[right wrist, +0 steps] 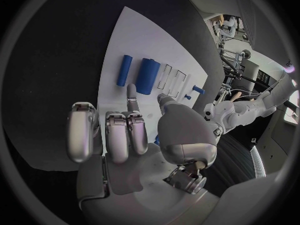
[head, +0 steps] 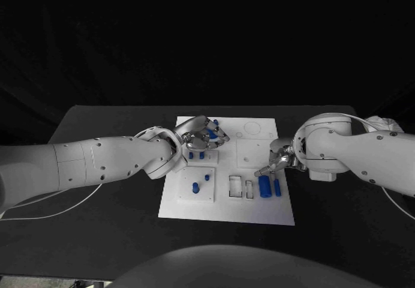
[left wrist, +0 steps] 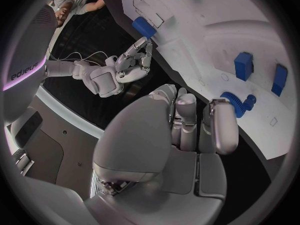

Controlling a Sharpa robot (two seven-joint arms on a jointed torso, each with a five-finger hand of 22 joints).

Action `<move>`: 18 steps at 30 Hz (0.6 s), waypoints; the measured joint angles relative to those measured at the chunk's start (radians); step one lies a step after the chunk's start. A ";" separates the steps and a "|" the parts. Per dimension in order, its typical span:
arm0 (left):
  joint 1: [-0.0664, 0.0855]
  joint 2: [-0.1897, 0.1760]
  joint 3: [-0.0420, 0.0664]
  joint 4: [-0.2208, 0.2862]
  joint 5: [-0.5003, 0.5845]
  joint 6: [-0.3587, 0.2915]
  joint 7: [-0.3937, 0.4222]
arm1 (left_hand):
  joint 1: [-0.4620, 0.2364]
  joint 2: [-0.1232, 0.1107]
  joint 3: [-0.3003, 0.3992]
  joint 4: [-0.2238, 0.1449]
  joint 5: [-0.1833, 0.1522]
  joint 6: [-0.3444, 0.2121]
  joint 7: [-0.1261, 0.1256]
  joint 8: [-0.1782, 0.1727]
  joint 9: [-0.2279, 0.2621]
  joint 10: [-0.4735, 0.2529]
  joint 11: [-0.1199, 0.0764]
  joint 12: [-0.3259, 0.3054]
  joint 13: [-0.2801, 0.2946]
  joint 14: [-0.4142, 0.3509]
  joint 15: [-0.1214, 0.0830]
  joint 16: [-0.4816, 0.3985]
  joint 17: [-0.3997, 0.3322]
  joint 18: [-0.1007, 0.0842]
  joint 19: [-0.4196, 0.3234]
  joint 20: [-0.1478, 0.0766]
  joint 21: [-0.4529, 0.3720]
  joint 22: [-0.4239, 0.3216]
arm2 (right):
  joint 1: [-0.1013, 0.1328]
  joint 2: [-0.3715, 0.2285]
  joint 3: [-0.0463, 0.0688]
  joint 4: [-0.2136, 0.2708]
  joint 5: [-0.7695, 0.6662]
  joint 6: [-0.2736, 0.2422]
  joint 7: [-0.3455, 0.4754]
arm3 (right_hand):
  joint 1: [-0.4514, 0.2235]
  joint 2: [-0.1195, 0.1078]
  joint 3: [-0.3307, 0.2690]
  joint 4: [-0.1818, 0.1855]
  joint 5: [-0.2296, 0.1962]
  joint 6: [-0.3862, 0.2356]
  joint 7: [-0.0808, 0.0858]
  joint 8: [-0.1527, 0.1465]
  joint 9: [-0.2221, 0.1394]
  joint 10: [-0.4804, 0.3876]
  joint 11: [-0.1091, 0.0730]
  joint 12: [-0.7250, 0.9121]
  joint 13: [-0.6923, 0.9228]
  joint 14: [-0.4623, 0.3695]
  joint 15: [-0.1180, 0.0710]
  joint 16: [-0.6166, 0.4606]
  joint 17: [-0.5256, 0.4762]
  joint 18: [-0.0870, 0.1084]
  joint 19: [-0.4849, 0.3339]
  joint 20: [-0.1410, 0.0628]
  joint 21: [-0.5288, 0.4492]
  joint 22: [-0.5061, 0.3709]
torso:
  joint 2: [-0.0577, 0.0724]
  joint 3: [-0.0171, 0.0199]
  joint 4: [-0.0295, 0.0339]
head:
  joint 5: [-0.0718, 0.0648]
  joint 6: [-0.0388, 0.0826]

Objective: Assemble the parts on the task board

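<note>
The task board [head: 226,207] lies flat in the middle of the black counter [head: 104,120], its long sides running away from the robot, probably so that both arms can reach it from either side.

The left hand [head: 201,135] hangs over the board's far left part. In the left wrist view a blue geared part [left wrist: 236,103] sits right at its fingertips [left wrist: 220,116], though it lies on the board beyond them and is not held. Just beside it two blue pegs [head: 196,155] stand upright in the board.

The right hand [head: 271,163] is low over the board's right side with nothing in it, its fingers loosely apart and one fingertip [right wrist: 131,91] reaching toward the thick blue cylinder [right wrist: 147,75]. That cylinder and a thinner blue rod [right wrist: 124,70] lie side by side near the right edge of the board, next to two empty rectangular slots [head: 241,186] (likely where they are meant to go). Two more small blue pieces [head: 201,183] stand in a raised block near the board's front left corner.

The counter is matte black, and the room beyond it is dark. A pale cable [head: 52,207] trails across the counter under the left arm.
</note>
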 measured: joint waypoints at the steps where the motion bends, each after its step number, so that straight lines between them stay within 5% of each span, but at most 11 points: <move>1: 0.000 0.000 0.000 0.000 0.000 0.002 -0.001 | 0.000 0.000 0.002 0.002 0.000 0.000 0.000 0.000 0.000 0.000 0.000 0.003 0.000 0.000 0.000 0.000 0.000 0.000 0.000 0.000 0.000 0.000 | -0.001 0.001 0.000 -0.002 0.000 0.001 -0.001 | 0.000 0.000 0.000 0.000 0.000 -0.009 0.002 0.000 0.007 0.000 0.000 0.000 0.000 0.000 0.000 0.000 0.000 0.000 0.000 0.000 0.008 0.000 | 0.000 -0.0001 -0.0001 | 0.001 0.000; 10: 0.000 -0.001 0.000 0.001 0.000 0.015 -0.009 | 0.000 0.000 0.003 0.003 0.000 0.004 0.004 0.003 0.001 0.007 0.000 0.007 0.000 -0.003 0.003 0.000 -0.001 0.000 -0.004 0.004 0.000 0.000 | -0.008 0.012 0.000 -0.014 0.002 0.017 -0.008 | -0.008 0.000 0.007 -0.007 -0.022 -0.040 -0.002 0.036 0.124 0.000 0.000 0.000 0.000 0.000 0.000 0.000 0.000 0.000 0.004 0.004 0.032 0.001 | 0.000 -0.0004 -0.0007 | 0.005 0.000; 18: 0.000 -0.001 0.000 0.002 -0.001 0.021 -0.016 | 0.000 0.000 0.003 0.003 0.000 0.004 0.004 0.003 0.001 0.007 0.000 0.007 0.001 -0.003 0.003 0.000 -0.001 0.000 -0.004 0.004 0.000 0.000 | -0.014 0.022 0.000 -0.027 0.007 0.023 -0.010 | -0.009 0.001 0.007 -0.007 -0.023 -0.062 0.002 0.036 0.157 0.000 0.000 0.000 0.000 0.000 0.000 0.000 0.000 0.000 0.003 0.004 0.027 0.001 | 0.000 -0.0001 -0.0007 | 0.008 0.000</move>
